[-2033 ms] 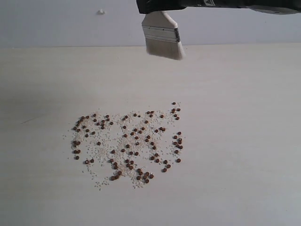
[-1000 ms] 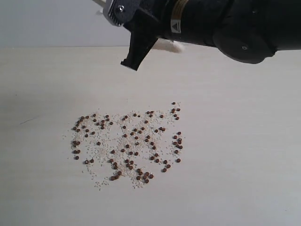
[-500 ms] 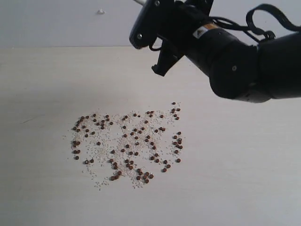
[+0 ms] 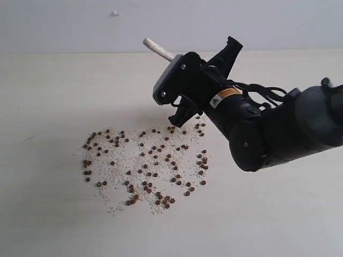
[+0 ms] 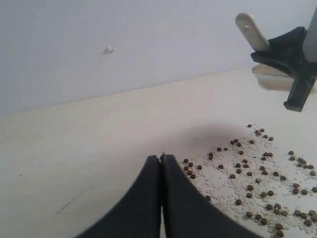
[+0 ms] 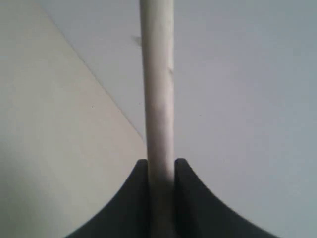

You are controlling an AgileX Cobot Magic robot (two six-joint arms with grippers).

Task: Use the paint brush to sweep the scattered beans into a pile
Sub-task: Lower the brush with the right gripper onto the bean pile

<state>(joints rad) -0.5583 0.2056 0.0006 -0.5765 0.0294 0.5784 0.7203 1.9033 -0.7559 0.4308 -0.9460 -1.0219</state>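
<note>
At the scatter's far right edge, right gripper [image 6: 161, 166] clamps the paint brush [image 4: 157, 48] handle; the beans [image 4: 144, 160] lie near-left. Left gripper [image 5: 160, 162] closed, empty.

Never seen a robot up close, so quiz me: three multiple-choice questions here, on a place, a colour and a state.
1. Where do the beans lie?
A. in a bowl
B. spread on the table
C. on a plate
2. What colour is the brush handle?
A. pale cream
B. blue
C. black
3. The left arm's jaws are:
A. wide open
B. holding a spoon
C. shut, empty
Answers: B, they dot the table; A, it sticks up pale from the right arm's jaws; C, the tips meet with nothing between.
</note>
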